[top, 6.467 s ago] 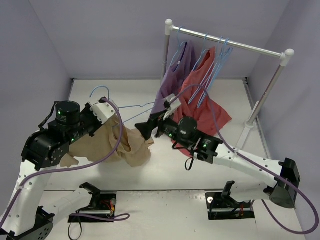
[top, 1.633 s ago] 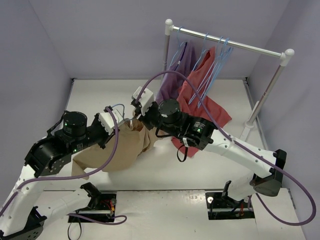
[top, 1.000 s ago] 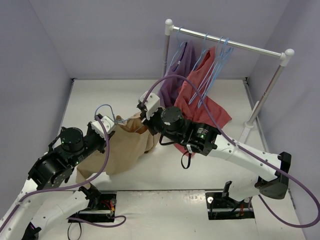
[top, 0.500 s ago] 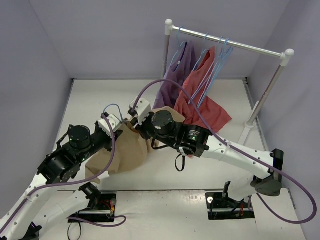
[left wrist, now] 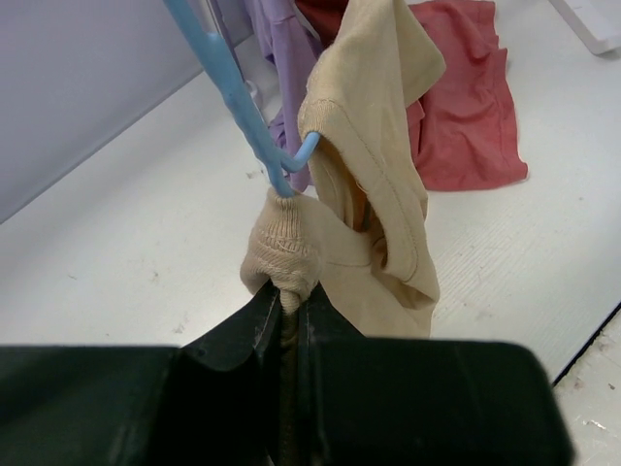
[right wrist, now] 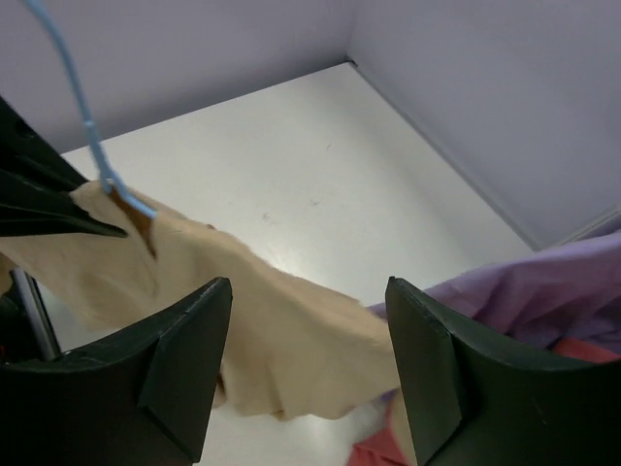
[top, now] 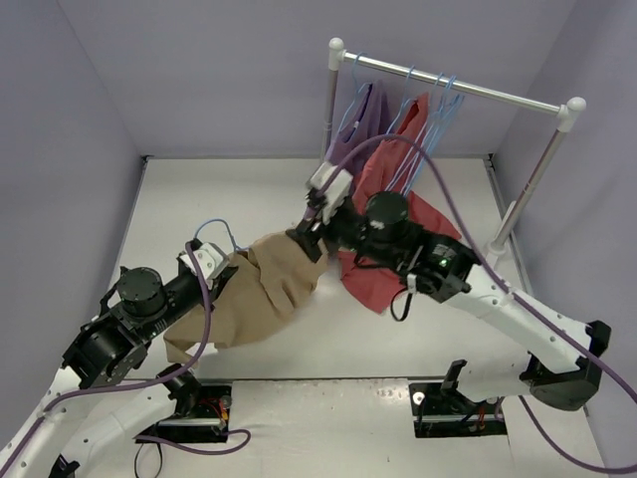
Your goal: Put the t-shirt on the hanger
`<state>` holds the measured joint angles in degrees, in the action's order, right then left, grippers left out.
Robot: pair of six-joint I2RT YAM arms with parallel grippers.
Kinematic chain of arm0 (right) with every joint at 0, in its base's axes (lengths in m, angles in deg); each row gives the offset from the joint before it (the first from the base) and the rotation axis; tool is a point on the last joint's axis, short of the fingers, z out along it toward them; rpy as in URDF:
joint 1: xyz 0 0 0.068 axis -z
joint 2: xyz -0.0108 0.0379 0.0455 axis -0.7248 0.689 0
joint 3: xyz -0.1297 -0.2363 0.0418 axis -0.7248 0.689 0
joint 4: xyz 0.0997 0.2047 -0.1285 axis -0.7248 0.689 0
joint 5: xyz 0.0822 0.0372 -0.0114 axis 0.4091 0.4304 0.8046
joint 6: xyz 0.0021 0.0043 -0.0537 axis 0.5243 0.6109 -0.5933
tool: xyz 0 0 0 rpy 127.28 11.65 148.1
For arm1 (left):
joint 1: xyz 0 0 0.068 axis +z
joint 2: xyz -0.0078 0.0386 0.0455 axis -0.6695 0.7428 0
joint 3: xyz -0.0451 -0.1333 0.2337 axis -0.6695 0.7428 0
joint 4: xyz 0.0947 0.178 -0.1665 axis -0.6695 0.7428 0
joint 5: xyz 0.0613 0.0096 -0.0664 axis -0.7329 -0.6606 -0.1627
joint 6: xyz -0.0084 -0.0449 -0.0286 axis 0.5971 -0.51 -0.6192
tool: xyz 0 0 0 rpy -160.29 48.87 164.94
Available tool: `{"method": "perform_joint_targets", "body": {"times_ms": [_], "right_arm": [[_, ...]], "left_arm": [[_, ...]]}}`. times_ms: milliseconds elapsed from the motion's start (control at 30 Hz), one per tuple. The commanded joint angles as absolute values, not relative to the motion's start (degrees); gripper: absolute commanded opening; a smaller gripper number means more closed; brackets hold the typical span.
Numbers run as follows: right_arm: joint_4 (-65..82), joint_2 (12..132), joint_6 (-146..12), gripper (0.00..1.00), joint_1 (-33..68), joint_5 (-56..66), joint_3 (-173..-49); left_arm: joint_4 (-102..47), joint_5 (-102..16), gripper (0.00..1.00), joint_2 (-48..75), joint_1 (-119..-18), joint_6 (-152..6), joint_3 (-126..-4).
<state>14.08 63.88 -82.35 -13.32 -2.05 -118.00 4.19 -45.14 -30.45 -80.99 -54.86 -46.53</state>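
T-shirt (top: 261, 294), hanger (left wrist: 233, 92) pinched in left tool (left wrist: 283, 306) | right tool (right wrist: 309, 291) spread at far edge

The white table (top: 199, 189) carries the clothes rack (top: 495, 261) at its far right corner. A red shirt (top: 423, 224) spreads its lower half flat on the surface (the upper half hangs). The tan t-shirt (top: 249, 304) sags toward the tabletop; actual contact is unclear.
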Motion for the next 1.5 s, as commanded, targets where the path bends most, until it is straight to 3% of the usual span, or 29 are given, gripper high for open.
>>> {"method": "perform_joint_targets", "body": {"times_ms": [0,233,500,1000,1400,1467], "right_arm": [[14.7,61.9,-86.3,0.62,-3.0,17.8,-119.8],[20.2,68.2,-94.4,0.64,1.1,34.4,-122.6],[20.3,70.9,-95.4,0.60,1.0,39.7,-121.3],[20.3,71.5,-96.9,0.35,1.0,41.5,-118.8],[20.3,69.0,-97.4,0.02,1.7,40.2,-115.1],[20.3,68.3,-97.4,0.02,2.1,39.8,-114.5]], "left_arm": [[-0.3,-41.8,0.00,-28.9,-81.3,-52.2,-50.2],[3.6,-39.1,0.00,-25.8,-81.2,-48.8,-55.1],[6.4,-36.1,0.00,-21.8,-81.2,-45.6,-59.8],[8.2,-32.3,0.00,-19.1,-81.2,-44.0,-62.2],[9.8,-31.8,0.00,-20.0,-81.1,-43.0,-62.9],[9.9,-31.8,0.00,-20.1,-81.1,-42.8,-62.9]]}}
